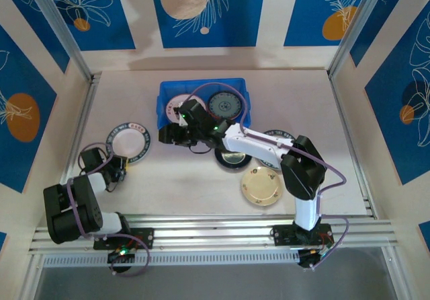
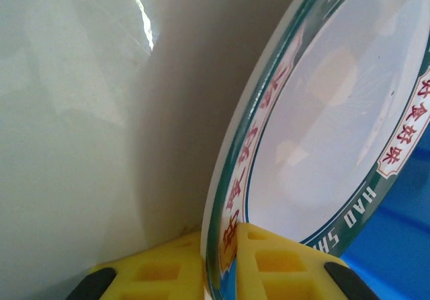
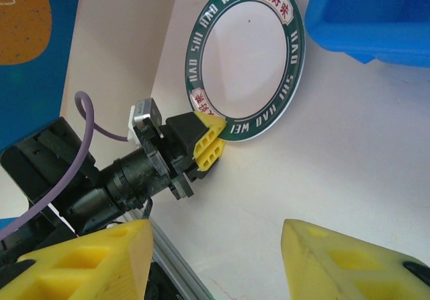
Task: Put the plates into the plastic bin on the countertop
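Observation:
A white plate (image 1: 127, 140) with a dark green lettered rim lies on the countertop (image 1: 195, 179), left of the blue plastic bin (image 1: 163, 105). My left gripper (image 1: 121, 167) is shut on its near rim. In the left wrist view the yellow fingers (image 2: 168, 266) pinch that rim from both sides, and the plate (image 2: 336, 111) stretches away from them. The right wrist view has the same plate (image 3: 245, 61) with the left gripper (image 3: 208, 138) clamped on it. My right gripper (image 1: 166, 136) hangs just left of the bin; its jaws (image 3: 215, 259) stand part open and hold nothing.
Two plates lie inside the bin, one white-rimmed (image 1: 178, 105) and one grey patterned (image 1: 225, 105). A black plate (image 1: 232, 159), a cream plate (image 1: 262, 185) and another rimmed plate (image 1: 275, 138) sit under and beside the right arm. Metal rails (image 1: 222, 226) run along the near edge.

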Controlling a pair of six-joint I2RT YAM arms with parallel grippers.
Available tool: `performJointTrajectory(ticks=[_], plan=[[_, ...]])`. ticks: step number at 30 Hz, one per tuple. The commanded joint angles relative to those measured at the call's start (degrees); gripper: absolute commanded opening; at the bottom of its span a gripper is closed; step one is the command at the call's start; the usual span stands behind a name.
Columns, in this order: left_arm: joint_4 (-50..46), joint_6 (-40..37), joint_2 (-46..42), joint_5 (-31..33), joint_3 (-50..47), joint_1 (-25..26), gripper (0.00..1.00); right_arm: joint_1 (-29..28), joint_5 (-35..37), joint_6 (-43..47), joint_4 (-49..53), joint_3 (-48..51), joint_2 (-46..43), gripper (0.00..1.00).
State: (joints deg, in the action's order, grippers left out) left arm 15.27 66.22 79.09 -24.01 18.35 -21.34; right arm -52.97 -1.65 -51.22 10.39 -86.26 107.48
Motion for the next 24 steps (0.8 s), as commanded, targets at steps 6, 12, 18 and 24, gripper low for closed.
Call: performJointTrajectory(ticks=[6, 12, 18, 24], plan=[[14.33, -3.91, 4.34, 6.59, 4.77, 2.79, 0.14, -2.47, 2.42, 2.79, 3.76, -3.59, -2.09, 0.54], [7.87, -6.9, -0.9, 7.84, 6.84, 2.73, 0.04, -2.97, 2.48, 3.39, 3.78, -4.03, -2.1, 0.53], [5.03, -8.1, -3.63, 7.91, 8.18, 2.75, 0.0, -2.93, 2.11, 3.61, 3.57, -3.93, -2.13, 0.5], [-5.82, -13.9, -11.15, 8.93, 12.75, 2.8, 0.0, -1.58, 1.97, 7.66, 5.86, -4.89, -3.53, 0.5]])
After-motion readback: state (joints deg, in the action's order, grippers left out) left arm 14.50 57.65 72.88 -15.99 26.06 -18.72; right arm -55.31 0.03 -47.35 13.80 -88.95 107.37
